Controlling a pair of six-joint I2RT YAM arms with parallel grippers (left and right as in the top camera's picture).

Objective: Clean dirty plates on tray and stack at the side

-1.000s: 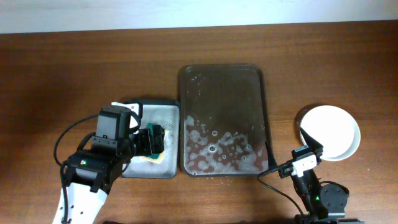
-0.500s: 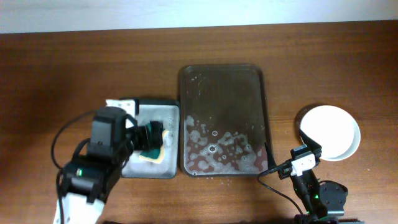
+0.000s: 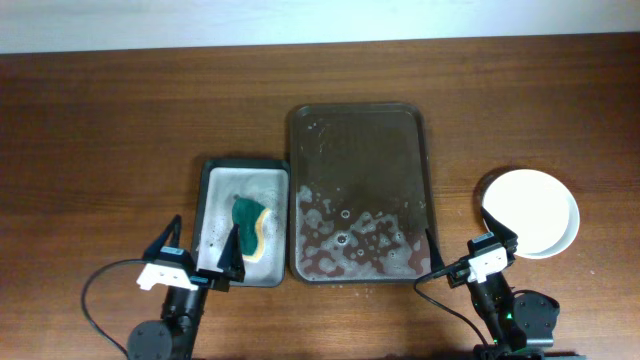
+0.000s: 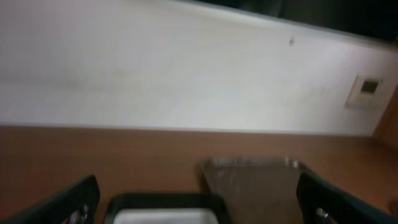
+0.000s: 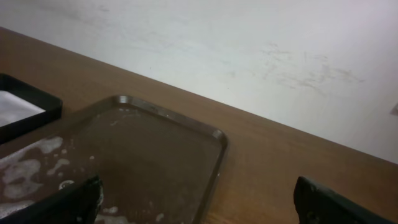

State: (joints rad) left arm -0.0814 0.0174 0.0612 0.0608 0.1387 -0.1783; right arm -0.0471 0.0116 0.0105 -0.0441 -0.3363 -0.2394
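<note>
Soapy tray [image 3: 358, 150] sits mid-table; white plates [image 3: 530, 212] right of it; sponge [image 3: 248, 226] in small grey tray [image 3: 213, 185] left.

— Where's the tray [image 3: 360, 140]?
— In the middle, lying flat: dark brown, rounded corners, raised rim, white suds [image 3: 350, 235] across its near half.
— And the plates [image 3: 530, 212]?
— Well to its right. One clean, round white face shows; whether others lie beneath, I cannot tell.
</note>
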